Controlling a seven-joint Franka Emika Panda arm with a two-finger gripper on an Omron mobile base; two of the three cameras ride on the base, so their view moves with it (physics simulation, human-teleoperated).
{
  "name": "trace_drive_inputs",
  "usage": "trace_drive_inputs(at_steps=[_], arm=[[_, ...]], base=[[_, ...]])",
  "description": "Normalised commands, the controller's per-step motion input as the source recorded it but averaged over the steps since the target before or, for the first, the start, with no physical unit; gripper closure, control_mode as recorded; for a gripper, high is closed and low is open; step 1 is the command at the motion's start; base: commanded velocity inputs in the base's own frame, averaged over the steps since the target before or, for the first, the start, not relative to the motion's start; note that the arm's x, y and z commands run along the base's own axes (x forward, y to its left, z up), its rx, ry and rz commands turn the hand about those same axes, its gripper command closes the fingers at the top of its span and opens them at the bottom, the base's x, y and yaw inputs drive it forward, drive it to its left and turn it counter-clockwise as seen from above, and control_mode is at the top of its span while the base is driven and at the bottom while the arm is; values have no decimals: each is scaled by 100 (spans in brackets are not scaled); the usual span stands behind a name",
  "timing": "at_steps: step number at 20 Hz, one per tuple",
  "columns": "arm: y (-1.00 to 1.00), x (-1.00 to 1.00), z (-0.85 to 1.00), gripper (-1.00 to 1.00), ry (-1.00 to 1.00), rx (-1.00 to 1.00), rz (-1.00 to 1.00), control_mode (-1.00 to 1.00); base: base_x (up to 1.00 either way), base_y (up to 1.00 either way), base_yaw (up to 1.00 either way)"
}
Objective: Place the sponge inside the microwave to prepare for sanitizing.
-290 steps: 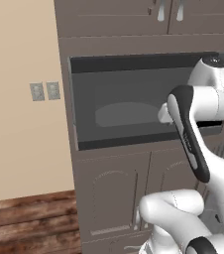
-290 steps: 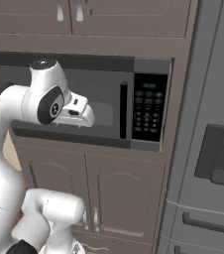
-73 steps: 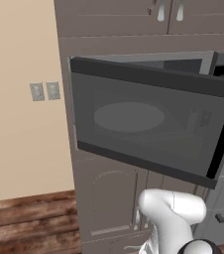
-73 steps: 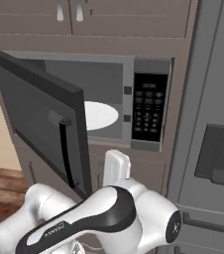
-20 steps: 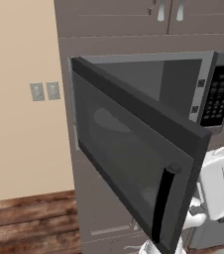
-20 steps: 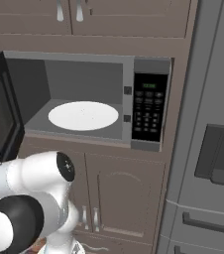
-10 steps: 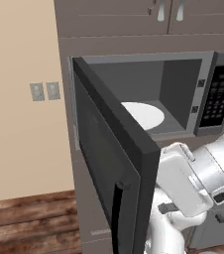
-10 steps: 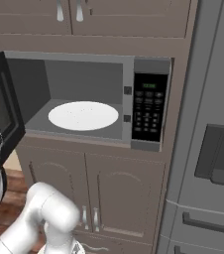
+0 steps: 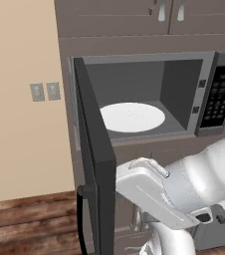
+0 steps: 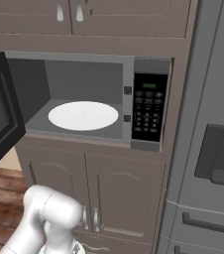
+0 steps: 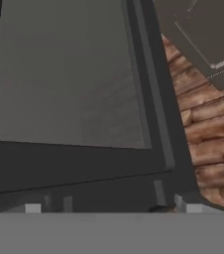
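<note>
The microwave point(image 10: 134, 104) stands with its door point(image 9: 95, 164) swung wide, its turntable point(image 9: 132, 117) bare. The gripper's jaws are spread, holding nothing. Next, seemingly: fetch the sponge, whose whereabouts can't be told.

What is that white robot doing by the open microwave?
The robot arm is low in front of the microwave, whose door stands swung wide open to the left. Inside, the white turntable sits bare, with nothing on it yet. From the hand camera, the door's glass window fills much of the view, close up, with wooden floor beside it. The job is to put a sponge inside, and that step is not yet done.
</note>
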Motion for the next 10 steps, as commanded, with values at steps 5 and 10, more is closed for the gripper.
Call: trace_drive_inputs(at_steps=[5, 10], arm=[[-1, -38, -15, -100, -30, 0, -6, -100], [-26, -9, 0, -100, -24, 6, 0, -100]], base=[[0, 0, 0], [0, 0, 0]])
